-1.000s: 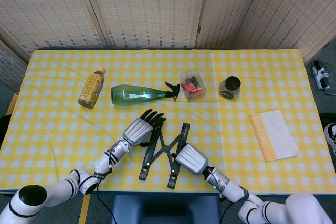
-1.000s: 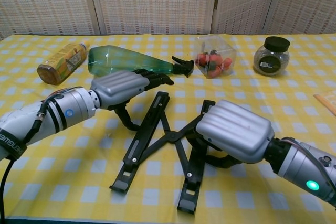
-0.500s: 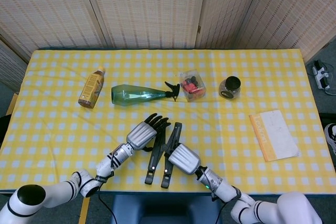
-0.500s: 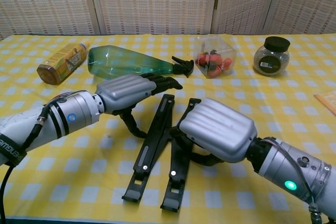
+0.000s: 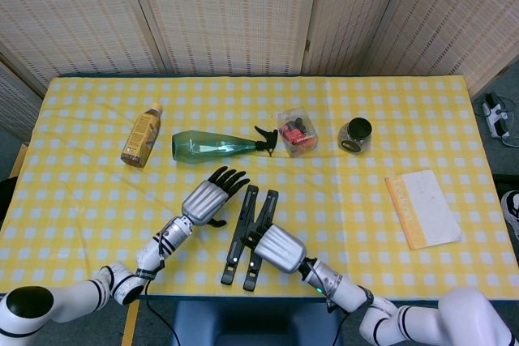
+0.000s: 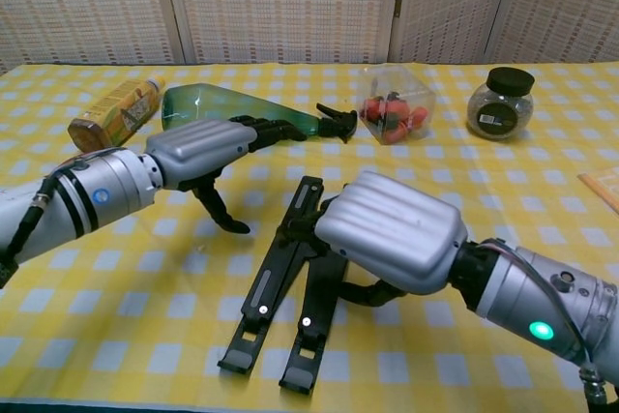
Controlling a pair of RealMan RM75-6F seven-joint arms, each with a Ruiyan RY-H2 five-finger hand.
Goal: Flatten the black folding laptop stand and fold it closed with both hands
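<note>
The black folding laptop stand [image 5: 249,235] [image 6: 288,282] lies flat near the table's front edge, its two bars almost side by side. My right hand [image 5: 279,249] [image 6: 391,232] lies over the right bar and grips it; the back of the hand hides most of its fingers, and the thumb curls underneath. My left hand [image 5: 208,197] [image 6: 206,147] hovers to the left of the stand, apart from it, holding nothing, with its fingers spread and pointing away from me.
A green spray bottle [image 5: 215,146] lies just beyond the left hand, and a tea bottle [image 5: 141,135] lies further left. A clear box of red items [image 5: 297,133] and a black-lidded jar [image 5: 355,135] stand behind. An orange-edged booklet [image 5: 423,208] lies at the right.
The stand's crossed bars have closed from an X to nearly parallel. My right hand has pushed leftward with its bar. My left hand is still open and close to where it was.
</note>
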